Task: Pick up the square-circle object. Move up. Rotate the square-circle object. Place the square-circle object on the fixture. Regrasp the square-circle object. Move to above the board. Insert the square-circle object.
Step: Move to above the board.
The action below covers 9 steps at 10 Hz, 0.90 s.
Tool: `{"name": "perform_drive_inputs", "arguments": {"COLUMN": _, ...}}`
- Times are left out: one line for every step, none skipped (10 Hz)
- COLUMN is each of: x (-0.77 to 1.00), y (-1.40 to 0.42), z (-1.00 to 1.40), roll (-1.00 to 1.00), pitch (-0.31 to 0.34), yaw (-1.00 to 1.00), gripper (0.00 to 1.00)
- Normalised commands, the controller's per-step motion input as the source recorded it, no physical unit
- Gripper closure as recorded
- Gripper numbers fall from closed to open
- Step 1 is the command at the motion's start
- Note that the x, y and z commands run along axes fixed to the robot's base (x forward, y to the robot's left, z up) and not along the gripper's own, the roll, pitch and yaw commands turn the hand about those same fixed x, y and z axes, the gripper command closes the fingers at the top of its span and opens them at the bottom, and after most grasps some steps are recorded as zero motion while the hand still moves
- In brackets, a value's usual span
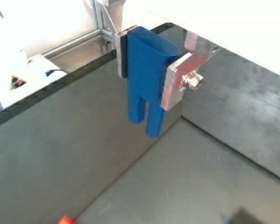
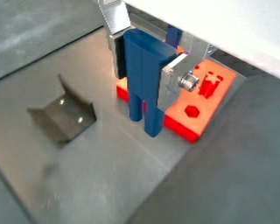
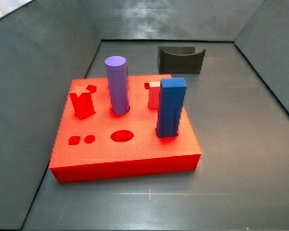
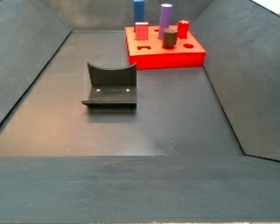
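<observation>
Held clear of the floor, my gripper (image 2: pixel 154 79) is shut with nothing between the fingers (image 1: pixel 178 80), their forked end hanging down; I see this in both wrist views. Neither side view shows the gripper, so I judge the arm sits high, out of their frame. In a wrist view the fixture (image 2: pixel 63 116) lies off to one side below and the board (image 2: pixel 199 112) just behind the fingers. In a side view the fixture (image 4: pixel 108 86) stands alone mid-floor, well apart from the board (image 4: pixel 166 49) at the far end, with open floor around it and sloped walls flanking both sides.
</observation>
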Motion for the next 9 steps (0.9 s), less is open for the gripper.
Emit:
{"name": "perform_drive_inputs", "arguments": {"x": 0.46, "y": -1.0, "z": 0.11, "roll": -0.01, "pitch": -0.017, "yaw": -0.01, "gripper": 1.0}}
{"name": "perform_drive_inputs", "arguments": {"x": 0.47, "y": -1.0, "z": 0.11, "roll": -0.01, "pitch": 0.013, "yaw": 0.0, "gripper": 1.0}}
{"name": "perform_drive_inputs", "arguments": {"x": 0.47, "y": -1.0, "z": 0.11, "roll": -0.01, "pitch": 0.022, "yaw": 0.0, "gripper": 1.0}}
{"name": "perform_drive_inputs", "arguments": {"x": 0.48, "y": -1.0, "z": 0.11, "roll": -0.01, "pitch": 0.044, "yaw": 0.0, "gripper": 1.0}}
{"name": "perform_drive_inputs", "arguments": {"x": 0.48, "y": -1.0, "z": 0.11, "roll": -0.02, "pitch": 0.053, "yaw": 0.01, "gripper": 1.0}}
{"name": "perform_drive_inputs", "arguments": {"x": 0.5, "y": -1.0, "z": 0.11, "roll": 0.0, "pitch": 0.079, "yaw": 0.01, "gripper": 1.0}}
{"name": "perform_drive_inputs", "arguments": {"x": 0.51, "y": -1.0, "z": 0.11, "roll": -0.01, "pitch": 0.091, "yaw": 0.01, "gripper": 1.0}}
{"name": "perform_drive_inputs", "arguments": {"x": 0.52, "y": -1.0, "z": 0.12, "roll": 0.01, "pitch": 0.11, "yaw": 0.01, "gripper": 1.0}}
{"name": "perform_drive_inputs", "arguments": {"x": 0.54, "y": -1.0, "z": 0.13, "roll": 0.01, "pitch": 0.128, "yaw": 0.01, "gripper": 1.0}}
